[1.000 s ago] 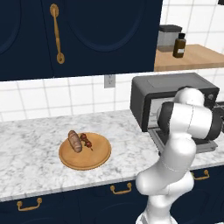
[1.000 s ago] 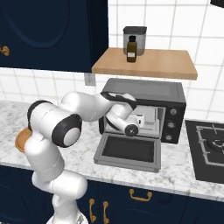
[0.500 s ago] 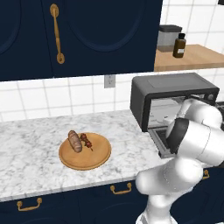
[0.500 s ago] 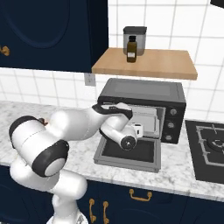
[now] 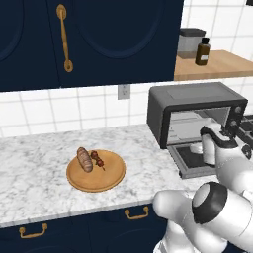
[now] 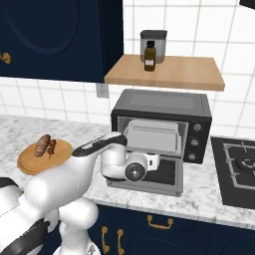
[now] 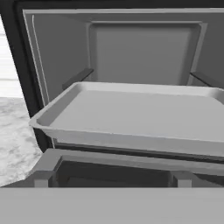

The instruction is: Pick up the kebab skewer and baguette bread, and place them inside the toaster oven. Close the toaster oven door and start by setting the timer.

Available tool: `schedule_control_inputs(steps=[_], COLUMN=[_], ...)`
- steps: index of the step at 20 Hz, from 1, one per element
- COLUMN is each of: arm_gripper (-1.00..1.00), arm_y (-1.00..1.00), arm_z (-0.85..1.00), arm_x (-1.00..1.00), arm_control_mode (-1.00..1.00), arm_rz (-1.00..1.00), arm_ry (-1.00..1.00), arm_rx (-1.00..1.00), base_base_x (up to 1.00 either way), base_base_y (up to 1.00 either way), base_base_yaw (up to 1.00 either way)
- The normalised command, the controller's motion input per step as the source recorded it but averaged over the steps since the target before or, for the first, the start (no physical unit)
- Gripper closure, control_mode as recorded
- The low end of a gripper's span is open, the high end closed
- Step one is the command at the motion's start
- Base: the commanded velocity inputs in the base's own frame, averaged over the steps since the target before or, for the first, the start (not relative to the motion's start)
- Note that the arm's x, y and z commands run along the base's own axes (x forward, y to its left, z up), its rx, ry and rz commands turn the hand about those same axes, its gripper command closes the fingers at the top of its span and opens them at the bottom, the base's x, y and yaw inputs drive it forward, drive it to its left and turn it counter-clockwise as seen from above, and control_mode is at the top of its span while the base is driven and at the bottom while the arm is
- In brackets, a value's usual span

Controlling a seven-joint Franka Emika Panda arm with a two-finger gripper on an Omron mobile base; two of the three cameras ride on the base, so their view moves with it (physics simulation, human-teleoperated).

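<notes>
On the marble desk (image 5: 29, 163), the oven (image 6: 162, 122) is standing open while the tool, jaws hidden, is facing its tray (image 7: 131, 116); next it should be working that tray.

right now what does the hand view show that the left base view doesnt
The hand view looks straight into the toaster oven: its grey back wall, side rails, and most of the grey tray sliding out over the dropped toaster oven door. The left base view adds the wooden plate carrying the baguette bread and kebab skewer, and the shelf with a brown bottle. Both share the open oven.
</notes>
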Motion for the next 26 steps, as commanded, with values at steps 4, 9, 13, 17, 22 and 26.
schedule_control_inputs(steps=[4, 9, 13, 17, 22, 26], arm_gripper=[-1.00, -1.00, -1.00, -1.00, -1.00, -1.00], arm_y=[-0.18, 0.33, 0.81, 1.00, 1.00, 1.00], arm_z=[0.45, 1.00, 0.98, 0.62, 0.16, -0.47], arm_x=[-1.00, -0.73, -0.24, 0.00, 0.02, 0.02], arm_control_mode=[-1.00, -1.00, -1.00, -1.00, -1.00, -1.00], arm_rz=[0.00, 0.00, 0.00, 0.00, 0.01, 0.12], arm_ry=[0.04, 0.04, 0.29, 0.30, 0.23, 0.08], arm_rx=[0.03, 0.10, 0.06, 0.03, 0.00, -0.01], base_base_x=[0.00, 0.00, 0.00, 0.00, 0.00, 0.00], base_base_y=[0.00, 0.00, 0.00, 0.00, 0.00, 0.00], base_base_yaw=[0.00, 0.00, 0.00, 0.00, 0.00, 0.00])
